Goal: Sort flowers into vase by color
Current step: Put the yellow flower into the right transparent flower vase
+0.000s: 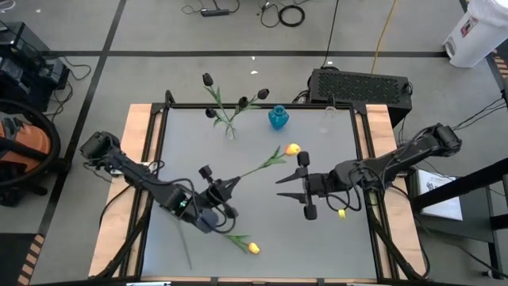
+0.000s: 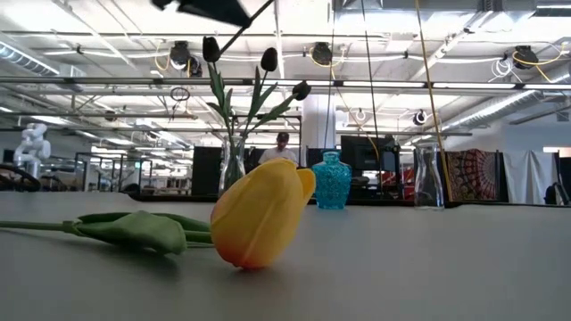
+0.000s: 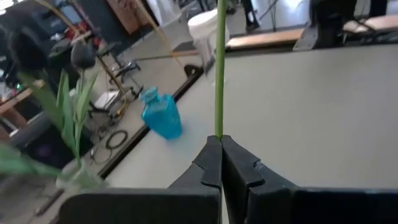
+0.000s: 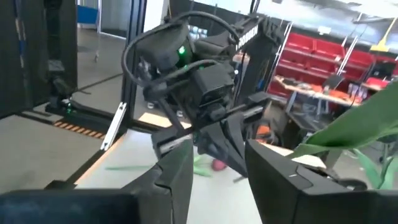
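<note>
— Where is the left arm?

— It reaches in from the left side of the table, running diagonally toward the middle. The left gripper (image 1: pixel 232 184) sits near the centre, pointing toward the far right corner, with its jaws pressed together on a thin green stem (image 3: pixel 219 74).

— And the right arm?

— It comes in from the right edge, elbow out over the table's side, forearm running leftward. The right gripper (image 1: pixel 287 187) points left, facing the left one across a short gap.

— Are its jaws closed?

— No. They stand partly apart, one finger (image 4: pixel 177 171) on each side of an open gap, with nothing between them.
</note>
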`<move>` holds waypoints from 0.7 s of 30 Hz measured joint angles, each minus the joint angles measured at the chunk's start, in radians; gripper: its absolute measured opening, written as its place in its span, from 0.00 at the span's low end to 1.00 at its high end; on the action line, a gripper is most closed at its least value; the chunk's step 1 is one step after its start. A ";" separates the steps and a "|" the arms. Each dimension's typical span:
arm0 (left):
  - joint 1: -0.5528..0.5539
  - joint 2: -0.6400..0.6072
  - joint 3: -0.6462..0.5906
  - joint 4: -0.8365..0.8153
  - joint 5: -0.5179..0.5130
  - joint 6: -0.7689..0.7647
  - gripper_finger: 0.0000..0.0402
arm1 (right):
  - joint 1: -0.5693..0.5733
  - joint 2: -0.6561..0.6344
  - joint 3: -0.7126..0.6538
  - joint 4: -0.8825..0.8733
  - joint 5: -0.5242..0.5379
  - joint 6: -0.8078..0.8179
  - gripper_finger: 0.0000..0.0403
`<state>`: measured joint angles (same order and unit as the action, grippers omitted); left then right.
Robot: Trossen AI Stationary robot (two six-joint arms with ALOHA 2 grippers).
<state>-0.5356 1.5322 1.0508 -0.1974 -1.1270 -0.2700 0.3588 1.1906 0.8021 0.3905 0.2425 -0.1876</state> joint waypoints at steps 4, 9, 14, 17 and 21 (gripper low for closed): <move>0.027 0.000 0.000 0.158 0.052 0.164 0.00 | 0.000 0.000 0.000 0.003 0.060 -0.024 0.34; 0.047 0.000 0.000 0.310 0.109 0.319 0.00 | 0.000 -0.002 0.000 0.045 0.127 -0.060 0.34; 0.056 0.000 0.000 0.426 0.165 0.421 0.00 | 0.000 -0.002 0.000 0.115 0.126 -0.108 0.34; 0.063 0.000 0.000 0.461 0.216 0.442 0.00 | 0.000 -0.002 0.000 0.151 0.125 -0.125 0.34; 0.082 0.000 0.000 0.472 0.290 0.441 0.00 | 0.000 -0.002 0.000 0.186 0.125 -0.139 0.34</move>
<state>-0.4534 1.5322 1.0504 0.2749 -0.8373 0.1711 0.3588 1.1885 0.8021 0.5766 0.3671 -0.3268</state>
